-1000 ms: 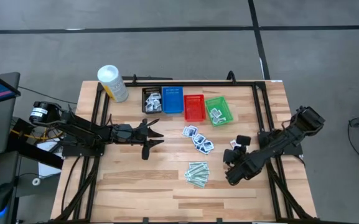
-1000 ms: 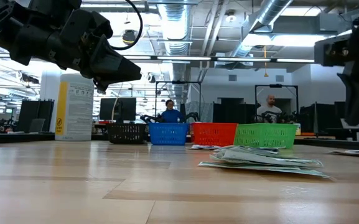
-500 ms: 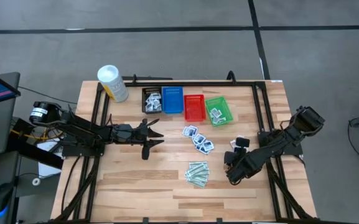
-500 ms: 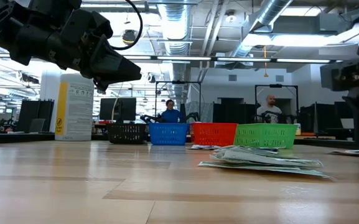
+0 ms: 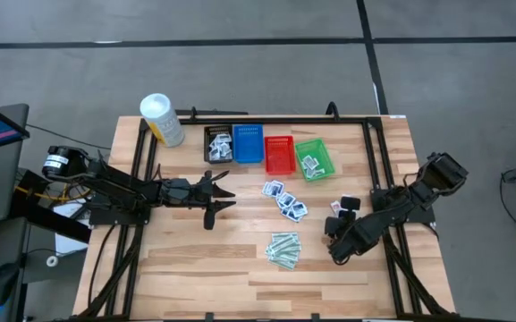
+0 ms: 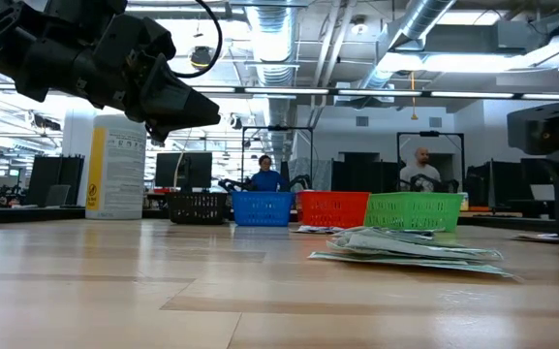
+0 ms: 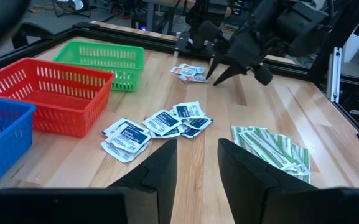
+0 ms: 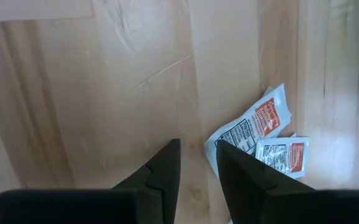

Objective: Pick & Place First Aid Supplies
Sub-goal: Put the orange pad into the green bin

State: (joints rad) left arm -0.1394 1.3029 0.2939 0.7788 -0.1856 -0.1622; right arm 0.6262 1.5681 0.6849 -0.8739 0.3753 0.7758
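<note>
The left tool (image 5: pixel 224 195) hangs over the left half of the table (image 5: pixel 195 268), its fingers (image 7: pixel 160 168) parted with a narrow gap and nothing between them. It points toward the loose supplies in the middle.

The right tool (image 5: pixel 334 221) is low over the right side of the table, pointing down at two red-print packets (image 8: pixel 260 134). In the right wrist view its fingers (image 8: pixel 167 165) stand slightly apart and empty, with the nearer packet's edge just beside one fingertip; whether they touch cannot be told. The red and dark print on these packets is too small to read.

Along the far edge stands a row of four baskets: black (image 5: pixel 217 143), blue (image 5: pixel 248 143), red (image 5: pixel 279 155) and green (image 5: pixel 314 158). White packets lie in the black and the green ones. In front of the red and green baskets a cluster of blue-print packets (image 5: pixel 284 199) lies on the wood; their lettering cannot be made out. Nearer the front edge is a small heap of green strips (image 5: pixel 283 249), striped pale green and white.

A white tub (image 5: pixel 161 119) with a yellow label stands at the far left corner; in the low view its label carries blocks of small dark text, not legible.

Two people (image 6: pixel 263 174) show far off in the room behind.
</note>
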